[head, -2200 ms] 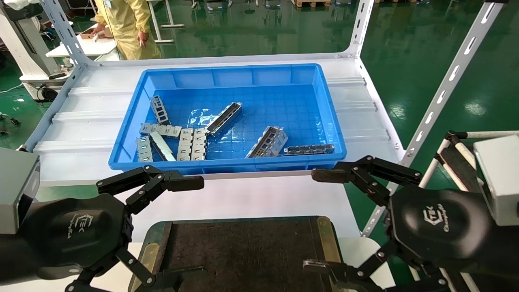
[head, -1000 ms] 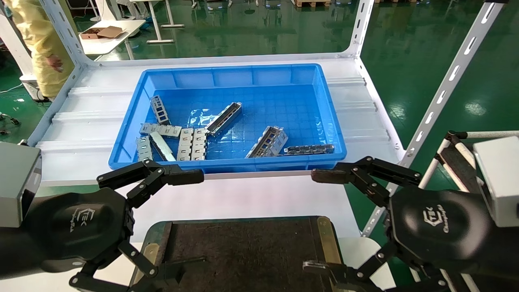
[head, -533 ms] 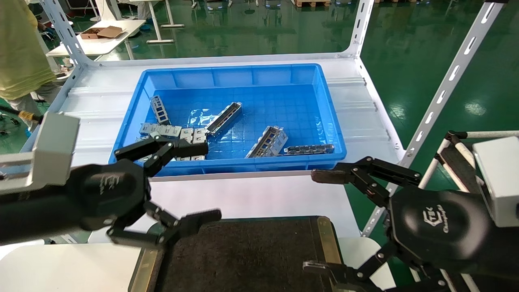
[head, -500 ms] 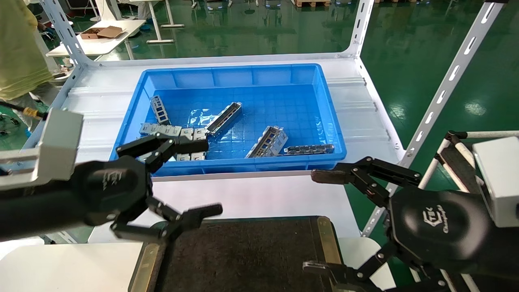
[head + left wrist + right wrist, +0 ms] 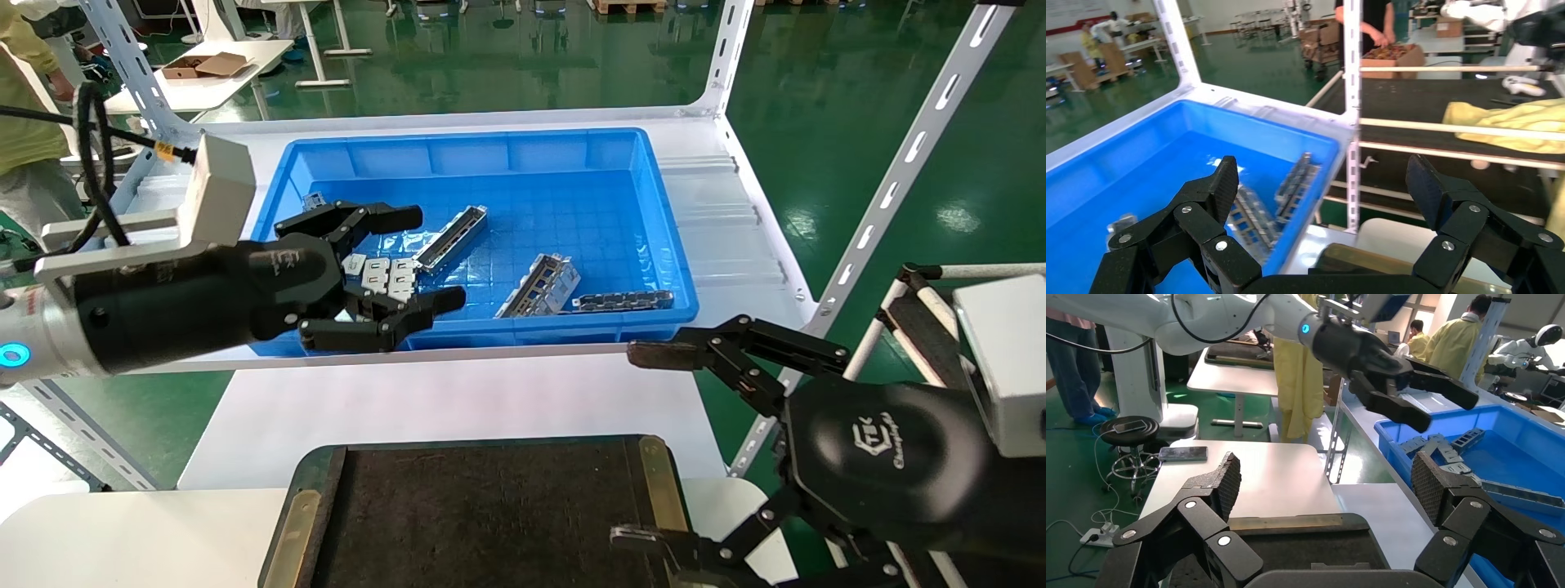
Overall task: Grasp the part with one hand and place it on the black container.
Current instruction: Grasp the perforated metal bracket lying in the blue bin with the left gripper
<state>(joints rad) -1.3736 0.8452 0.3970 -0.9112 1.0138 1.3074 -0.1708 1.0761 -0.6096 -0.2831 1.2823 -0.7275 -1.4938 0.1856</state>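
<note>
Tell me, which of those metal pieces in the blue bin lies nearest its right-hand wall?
The dark, flat slotted strip by the blue bin's front right corner; every other piece lies farther left.

The left pincer (image 5: 409, 261) hides several metal pieces in the blue bin (image 5: 572, 147)

1. Left gripper (image 5: 413, 265): black, claw-fingered linkage with silver pivot screws; white logo on the rounded palm housing
2. Boxy white camera on its wrist; black cable with a yellow tag; silver-white arm with a glowing blue ring light
3. Right gripper (image 5: 645, 445): same black build; white logo; rough textured pads; white camera box
</note>
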